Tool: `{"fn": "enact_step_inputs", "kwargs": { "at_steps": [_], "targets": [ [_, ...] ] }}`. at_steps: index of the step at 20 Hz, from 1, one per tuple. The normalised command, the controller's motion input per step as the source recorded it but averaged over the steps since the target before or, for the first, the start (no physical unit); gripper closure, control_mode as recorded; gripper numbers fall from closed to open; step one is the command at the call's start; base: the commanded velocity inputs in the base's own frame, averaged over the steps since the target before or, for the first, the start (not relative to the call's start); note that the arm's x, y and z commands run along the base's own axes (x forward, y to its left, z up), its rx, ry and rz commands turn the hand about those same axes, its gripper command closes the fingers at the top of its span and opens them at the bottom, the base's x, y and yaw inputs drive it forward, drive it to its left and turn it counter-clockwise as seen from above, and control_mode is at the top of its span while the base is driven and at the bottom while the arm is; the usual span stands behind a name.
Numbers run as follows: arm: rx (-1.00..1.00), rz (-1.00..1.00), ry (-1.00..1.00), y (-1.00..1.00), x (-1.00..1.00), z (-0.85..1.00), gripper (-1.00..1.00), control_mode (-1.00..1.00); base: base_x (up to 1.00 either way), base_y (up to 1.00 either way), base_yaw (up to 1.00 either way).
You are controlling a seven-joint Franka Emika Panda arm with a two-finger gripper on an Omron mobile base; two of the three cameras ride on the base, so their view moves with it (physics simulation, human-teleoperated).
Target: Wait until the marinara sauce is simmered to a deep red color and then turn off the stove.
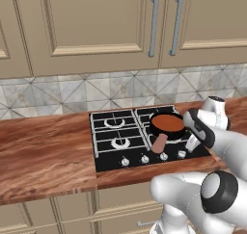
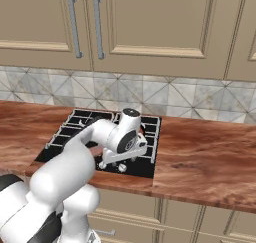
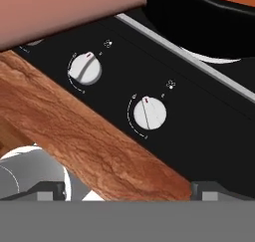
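Observation:
The stove (image 1: 116, 136) is a black gas cooktop set in the wooden counter. On its right burners sits a small black pan (image 1: 155, 123) full of marinara sauce (image 1: 167, 121), which looks reddish-brown. The pan's pinkish-tan handle (image 1: 160, 142) points toward the front knobs. My gripper (image 1: 192, 144) hangs open just above the stove's front right edge, to the right of the handle. In the hand view two white knobs (image 3: 85, 68) (image 3: 149, 112) lie ahead of the widely spread fingertips (image 3: 50, 190), with the pan's wall (image 3: 209, 22) beyond them. Nothing is between the fingers.
The wooden counter (image 1: 43, 156) stretches to both sides of the stove, and its front lip (image 3: 99, 141) runs just under the hand. Tiled backsplash (image 1: 72, 91) and closed upper cabinets (image 1: 87, 21) stand behind. Two more knobs (image 1: 125, 161) (image 1: 144, 158) sit further left.

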Motion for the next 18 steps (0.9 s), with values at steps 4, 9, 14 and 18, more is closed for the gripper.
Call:
{"fn": "enact_step_inputs", "kwargs": {
  "at_steps": [4, 9, 14, 18],
  "targets": [
    [0.0, 0.0, 0.0, 0.13, 0.17, 0.0, -1.0, -1.0, 0.0, 0.0, 0.0],
    [0.0, 0.0, 0.0, 0.06, 0.2, -0.01, -1.0, -1.0, 0.0, 0.0, 0.0],
    [0.0, 0.01, 0.0, 0.0, 0.2, -0.16, -1.0, -1.0, 0.0, 0.0, 0.0],
    [0.0, 0.05, 0.01, 0.0, 0.15, -0.25, -1.0, -1.0, 0.0, 0.0, 0.0]
  ]
}}
